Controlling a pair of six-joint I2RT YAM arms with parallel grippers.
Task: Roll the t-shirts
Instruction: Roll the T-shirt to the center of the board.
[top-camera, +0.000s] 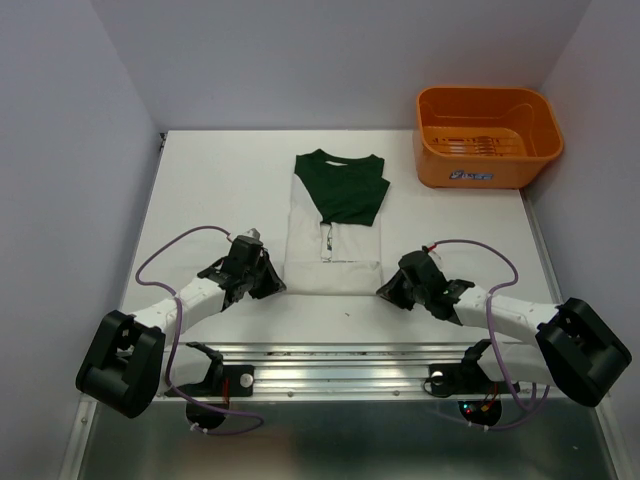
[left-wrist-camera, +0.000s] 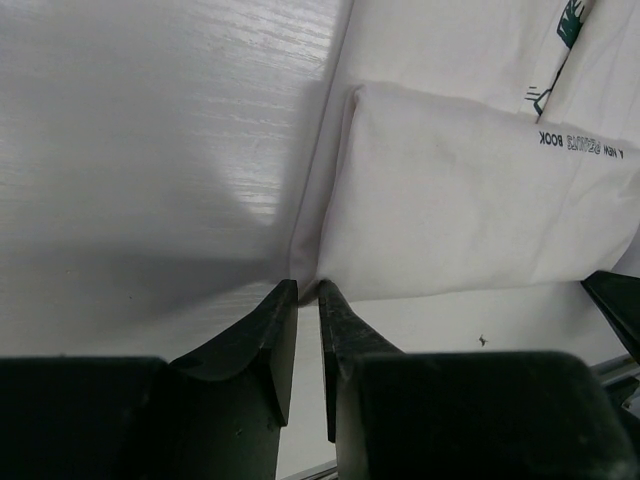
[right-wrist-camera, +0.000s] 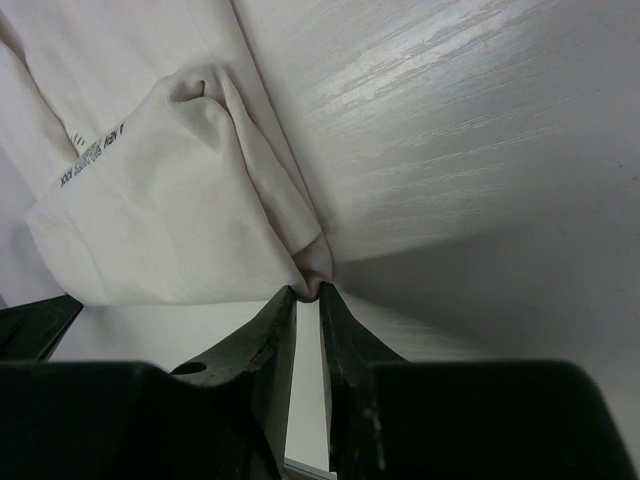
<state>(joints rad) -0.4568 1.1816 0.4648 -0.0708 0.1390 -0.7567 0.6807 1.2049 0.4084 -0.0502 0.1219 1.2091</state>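
A white table (top-camera: 220, 190) was seen from above, with two white and black robot arms reaching in from its near edge.

On the left, the left gripper (top-camera: 275, 285) lay low on the table with its tip at the near left corner of the t-shirt (top-camera: 335, 240). In the left wrist view its two dark fingers (left-wrist-camera: 265, 330) stood narrowly apart, only a thin slit between them. The corner of the folded white cloth came to a point right at their tips. Whether the cloth was actually pinched there could not be told.

In the middle, the t-shirt lay flat as a long narrow strip running away from the arms. Its far part was dark green and its near part white. The near end was turned up over itself into a shallow fold, which bore a line of small dark lettering (left-wrist-camera: 580, 145).

On the right, the right gripper (top-camera: 385, 290) lay low at the near right corner of the shirt. Its fingers (right-wrist-camera: 350, 340) were almost together, and a bunched, wrinkled corner of white cloth was drawn in between their tips, so they held the shirt.

At the far right corner of the table stood an orange plastic basket (top-camera: 440, 160), well apart from the shirt.
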